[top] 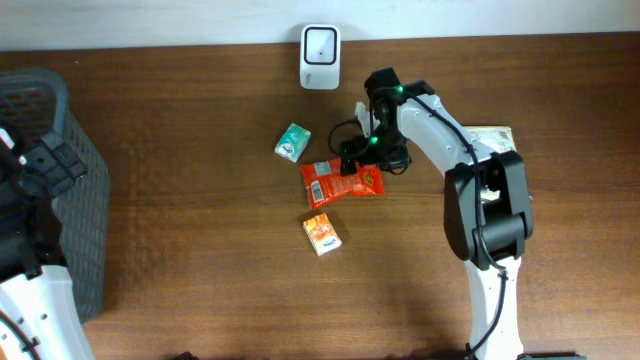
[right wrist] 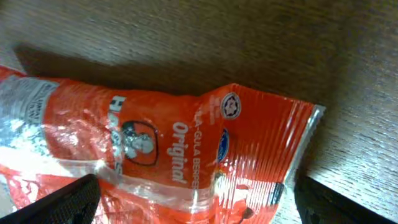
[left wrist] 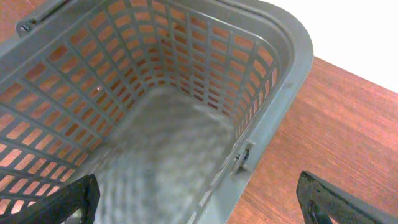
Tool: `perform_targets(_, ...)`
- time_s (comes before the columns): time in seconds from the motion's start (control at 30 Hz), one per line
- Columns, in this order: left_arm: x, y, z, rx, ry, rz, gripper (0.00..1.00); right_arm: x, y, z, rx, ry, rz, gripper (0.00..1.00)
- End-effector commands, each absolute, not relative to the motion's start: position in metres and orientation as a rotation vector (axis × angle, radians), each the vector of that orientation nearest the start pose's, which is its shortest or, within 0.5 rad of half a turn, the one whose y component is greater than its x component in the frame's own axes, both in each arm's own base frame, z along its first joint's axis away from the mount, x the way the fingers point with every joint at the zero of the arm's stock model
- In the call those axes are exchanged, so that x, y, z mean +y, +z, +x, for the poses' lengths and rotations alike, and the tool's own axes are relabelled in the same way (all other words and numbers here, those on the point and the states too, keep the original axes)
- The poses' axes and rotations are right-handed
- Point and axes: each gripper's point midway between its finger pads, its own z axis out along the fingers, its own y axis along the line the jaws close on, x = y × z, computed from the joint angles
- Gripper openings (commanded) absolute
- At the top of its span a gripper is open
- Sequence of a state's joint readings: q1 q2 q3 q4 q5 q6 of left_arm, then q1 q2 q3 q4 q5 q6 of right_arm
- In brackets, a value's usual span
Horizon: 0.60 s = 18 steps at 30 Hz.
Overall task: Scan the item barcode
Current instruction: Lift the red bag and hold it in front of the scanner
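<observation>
Two grippers were shown with fingers spread wide. The right gripper (right wrist: 208, 200) was held just above the red snack packet (top: 342, 183), which lay label-up and ungripped on the tabletop (top: 200, 280) directly beneath it, seemingly lined up for a pick toward the white scanner (top: 320, 44) beyond. The left gripper (left wrist: 205, 199) was poised over the grey basket (left wrist: 273, 37). No barcode could be made out, and the packet's underside was hidden.

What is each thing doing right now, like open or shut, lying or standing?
Red bag: lying flat on the table, not held.
Right gripper: open, over the red bag.
Basket: nothing inside where visible.
Left gripper: open, above the basket.
Green packet: lying on the table, untouched.
Orange box: lying flat, untouched.
Scanner: standing upright.
</observation>
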<state>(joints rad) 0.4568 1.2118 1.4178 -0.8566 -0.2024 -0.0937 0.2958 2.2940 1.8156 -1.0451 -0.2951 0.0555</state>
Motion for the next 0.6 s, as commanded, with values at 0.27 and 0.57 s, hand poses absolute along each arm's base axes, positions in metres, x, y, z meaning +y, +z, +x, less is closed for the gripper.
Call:
perform_targets(0.27, 0.186, 0.324, 0.295, 2.123, 0.438, -0.710, 0.99, 0.192, -0.026, 0.386, 3.157, 0.460, -0.341, 0.16)
perform_targets(0.57, 0.186, 0.324, 0.295, 2.123, 0.438, -0.710, 0.99, 0.212, 0.035, 0.401, 2.953, 0.984, -0.402, 0.04)
